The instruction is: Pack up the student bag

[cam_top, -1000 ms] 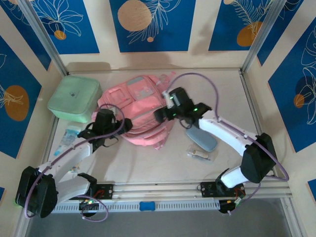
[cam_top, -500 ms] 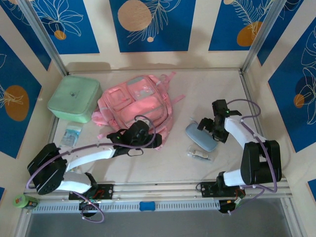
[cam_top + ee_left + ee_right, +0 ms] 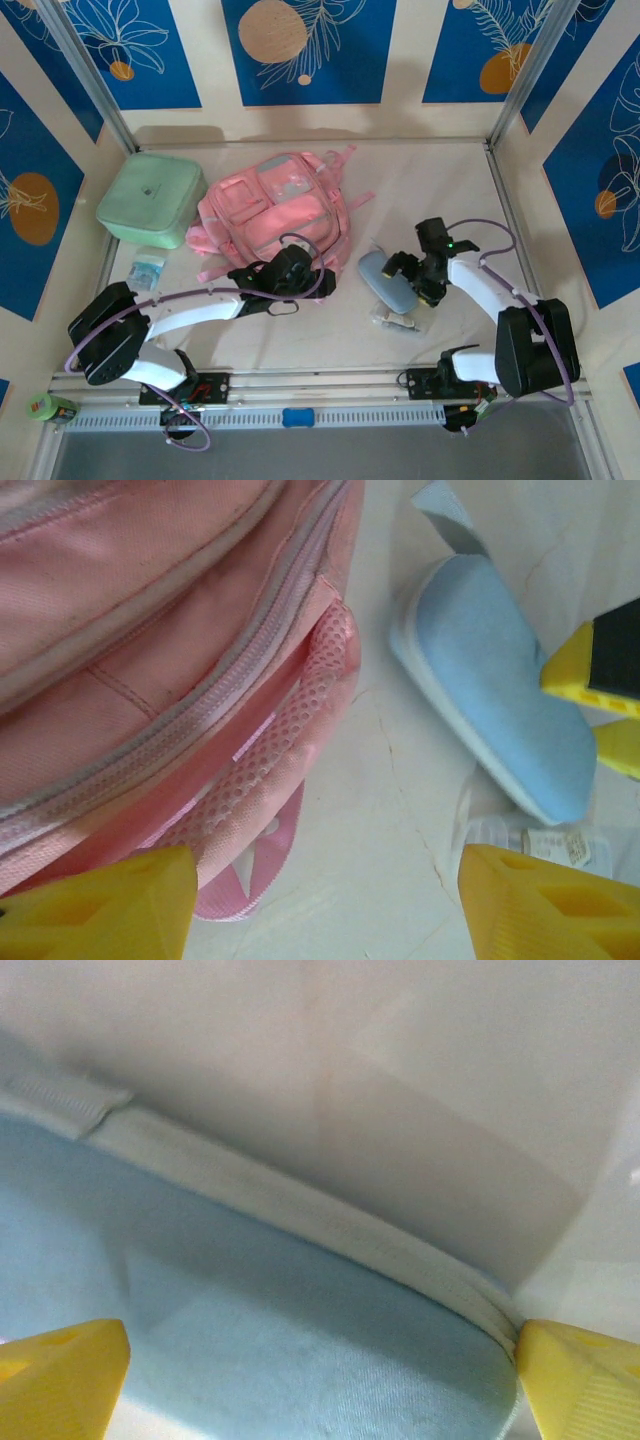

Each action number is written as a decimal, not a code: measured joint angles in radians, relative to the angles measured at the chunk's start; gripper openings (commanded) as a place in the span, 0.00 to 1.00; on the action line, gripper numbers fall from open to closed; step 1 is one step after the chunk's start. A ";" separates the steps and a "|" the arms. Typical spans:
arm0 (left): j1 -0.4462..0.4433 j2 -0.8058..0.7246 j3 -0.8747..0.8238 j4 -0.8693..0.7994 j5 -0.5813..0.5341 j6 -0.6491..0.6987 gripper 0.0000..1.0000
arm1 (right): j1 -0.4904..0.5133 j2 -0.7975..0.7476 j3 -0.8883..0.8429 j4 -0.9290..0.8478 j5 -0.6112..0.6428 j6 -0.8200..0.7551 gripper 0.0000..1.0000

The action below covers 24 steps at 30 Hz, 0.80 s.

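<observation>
My right gripper [image 3: 415,280] stands wide open over the blue pencil case [image 3: 387,282], gripping nothing. The left gripper [image 3: 300,275] hangs open and empty at the near edge of the pink student bag [image 3: 275,215], which lies flat mid-table. I judge this the pickup step; next I must close squarely on the case.

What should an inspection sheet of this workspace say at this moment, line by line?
Surface: pale table, no spill seen.
Job's things: pink student bag lying flat, centre-left; blue pencil case.
Clutter: mint-green box; small packet below the box; clear wrapper below the case.
Grippers: left end effector open beside the bag's lower corner, holding nothing; right end effector open over the pencil case.
Cables: purple cable looping over each arm.
Surroundings: blue patterned wall panels.
</observation>
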 measured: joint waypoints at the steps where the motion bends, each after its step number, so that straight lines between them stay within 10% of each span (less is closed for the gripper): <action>1: 0.000 0.000 0.000 0.000 -0.006 0.000 0.69 | 0.043 -0.006 0.000 0.006 -0.010 0.019 0.99; 24: 0.018 -0.147 -0.060 -0.080 -0.127 0.005 0.76 | 0.194 0.133 0.083 0.013 -0.034 -0.294 0.99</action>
